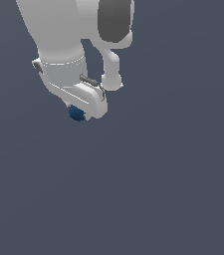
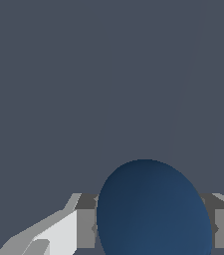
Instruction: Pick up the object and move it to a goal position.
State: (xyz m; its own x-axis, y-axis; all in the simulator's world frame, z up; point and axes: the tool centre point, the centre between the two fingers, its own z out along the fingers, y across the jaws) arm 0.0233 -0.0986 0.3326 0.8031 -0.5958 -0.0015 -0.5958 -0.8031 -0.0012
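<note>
The object is a small dark blue smooth ball [image 1: 76,113]. In the exterior view it sits at the tip of my white gripper [image 1: 82,112], mostly hidden by the hand. In the wrist view the ball [image 2: 153,211] fills the space between the two grey finger pads [image 2: 86,226], which press on both of its sides. The gripper [image 2: 151,229] is shut on the ball. The white arm reaches down from the upper left of the exterior view.
A plain dark grey-blue background surrounds the arm in both views. No goal marker, other object or edge shows.
</note>
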